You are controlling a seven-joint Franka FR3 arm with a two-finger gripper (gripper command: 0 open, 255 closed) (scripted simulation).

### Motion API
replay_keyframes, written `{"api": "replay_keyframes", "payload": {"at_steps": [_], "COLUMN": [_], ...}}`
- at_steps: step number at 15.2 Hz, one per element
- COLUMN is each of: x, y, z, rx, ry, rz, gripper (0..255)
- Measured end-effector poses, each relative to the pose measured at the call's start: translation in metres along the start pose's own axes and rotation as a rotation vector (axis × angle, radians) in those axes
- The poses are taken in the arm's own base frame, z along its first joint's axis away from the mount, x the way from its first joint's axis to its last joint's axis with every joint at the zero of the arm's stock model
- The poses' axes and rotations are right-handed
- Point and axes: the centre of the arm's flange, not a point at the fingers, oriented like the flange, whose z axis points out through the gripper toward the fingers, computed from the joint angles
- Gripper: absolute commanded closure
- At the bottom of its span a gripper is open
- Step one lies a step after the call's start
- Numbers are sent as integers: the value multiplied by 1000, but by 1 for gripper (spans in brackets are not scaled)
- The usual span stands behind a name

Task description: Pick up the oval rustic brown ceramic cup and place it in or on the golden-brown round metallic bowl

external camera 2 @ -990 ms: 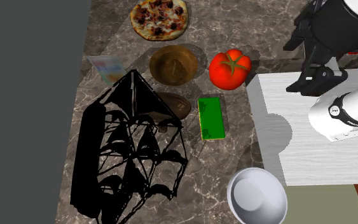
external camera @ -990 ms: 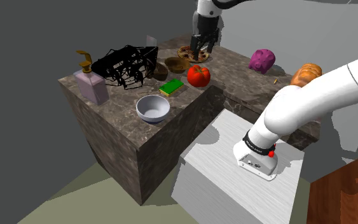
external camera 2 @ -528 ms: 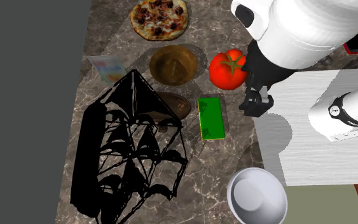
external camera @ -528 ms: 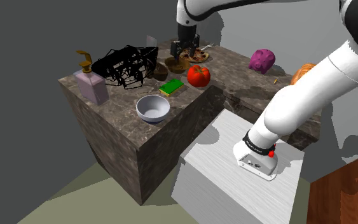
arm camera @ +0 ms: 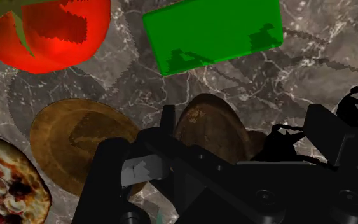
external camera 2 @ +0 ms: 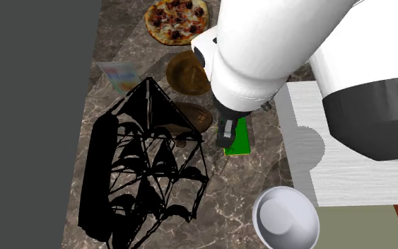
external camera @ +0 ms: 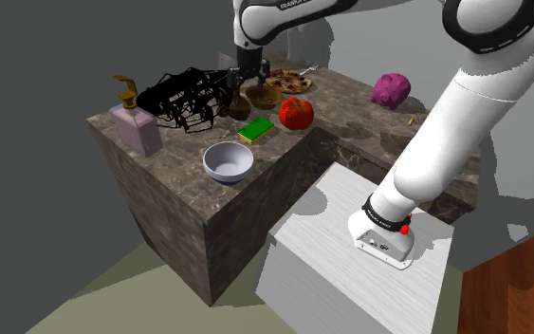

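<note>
Cup (arm camera: 209,127) on counter (arm camera: 336,70) just beside brown bowl (arm camera: 75,146), tool (arm camera: 244,124) spread above it

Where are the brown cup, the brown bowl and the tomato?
brown cup (external camera 2: 194,117), second exterior view, its middle.
brown bowl (external camera 2: 184,73), second exterior view, its inside.
tomato (arm camera: 50,38), wrist view, its red skin.

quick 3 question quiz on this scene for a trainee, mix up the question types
1. True or false: the brown cup already sits in the golden-brown bowl.
2. Which stands right beside the cup? A) black wire ship model B) soap dispenser C) piggy bank
3. Fill in: the gripper is over the cup, its fingers ____.
Key: 1 false; 2 A; 3 open.
</note>
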Motion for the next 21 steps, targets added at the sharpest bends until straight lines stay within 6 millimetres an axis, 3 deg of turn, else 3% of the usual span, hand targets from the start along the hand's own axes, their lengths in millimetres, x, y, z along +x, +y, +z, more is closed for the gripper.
{"api": "replay_keyframes", "payload": {"at_steps": [6,10,14,18,21], "x": [58,102,115,112,112], "y": [-35,-45,-45,-45,-45], "z": [32,57,69,92,92], "rx": [9,6,12,12,11], "ry": [17,24,42,38,41], "rz": [46,88,99,96,98], "gripper": [0,0,0,0,0]}}
